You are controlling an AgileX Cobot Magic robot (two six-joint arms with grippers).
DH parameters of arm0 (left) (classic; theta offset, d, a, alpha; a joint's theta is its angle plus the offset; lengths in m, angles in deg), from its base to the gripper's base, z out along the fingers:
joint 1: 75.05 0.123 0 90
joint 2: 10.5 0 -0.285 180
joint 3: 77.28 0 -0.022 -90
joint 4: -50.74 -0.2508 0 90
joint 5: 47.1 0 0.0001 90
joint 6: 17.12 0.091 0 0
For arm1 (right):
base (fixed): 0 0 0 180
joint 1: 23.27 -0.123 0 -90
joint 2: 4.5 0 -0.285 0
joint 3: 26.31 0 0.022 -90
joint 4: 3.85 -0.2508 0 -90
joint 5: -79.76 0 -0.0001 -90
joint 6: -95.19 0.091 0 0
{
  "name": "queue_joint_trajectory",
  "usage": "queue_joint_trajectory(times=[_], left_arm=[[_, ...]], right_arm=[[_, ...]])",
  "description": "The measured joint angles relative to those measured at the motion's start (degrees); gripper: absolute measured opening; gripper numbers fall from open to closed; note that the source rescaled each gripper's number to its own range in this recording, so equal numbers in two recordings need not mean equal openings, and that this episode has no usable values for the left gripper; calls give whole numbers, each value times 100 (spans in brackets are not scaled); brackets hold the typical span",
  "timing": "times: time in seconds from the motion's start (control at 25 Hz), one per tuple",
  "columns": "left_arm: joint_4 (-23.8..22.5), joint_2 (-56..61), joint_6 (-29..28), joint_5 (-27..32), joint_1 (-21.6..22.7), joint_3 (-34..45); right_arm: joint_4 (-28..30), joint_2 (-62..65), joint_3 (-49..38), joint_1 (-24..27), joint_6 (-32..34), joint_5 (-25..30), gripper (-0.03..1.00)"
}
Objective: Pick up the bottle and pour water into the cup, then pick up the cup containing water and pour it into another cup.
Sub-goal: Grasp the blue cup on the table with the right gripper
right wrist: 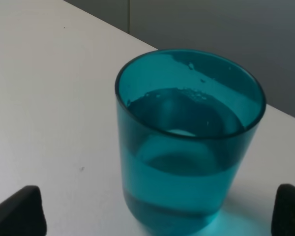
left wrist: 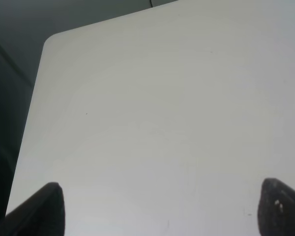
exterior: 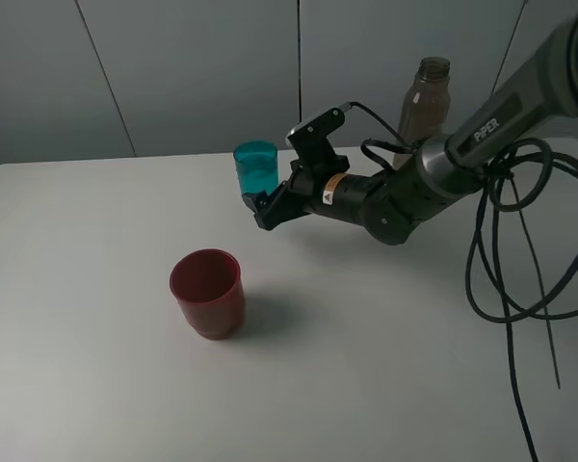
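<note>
On the white table [exterior: 96, 289], the smoky bottle [exterior: 426, 101] stands behind our right arm. Our left gripper [left wrist: 160, 206] hangs spread, holding nothing. Our right gripper [exterior: 258, 207], jaws spread wide, has the upright, water-filled teal cup [exterior: 256, 166] centred straight ahead.

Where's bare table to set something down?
Bare: white table left of the red plastic tumbler, and the front strip between it and the black cables. Crowded: back middle, around translucent teal tumbler, right arm, tall grey-brown bottle.
</note>
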Motion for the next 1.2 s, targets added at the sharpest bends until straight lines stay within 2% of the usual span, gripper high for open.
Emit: queue_joint_trajectory(times=[0.76,1.2], left_arm=[[0,0,0,0,0,0],[0,0,0,0,0,0]], right_arm=[[0,-812,1214,0,23,-22,100],[-7,-1159,1579,0,23,-23,100]])
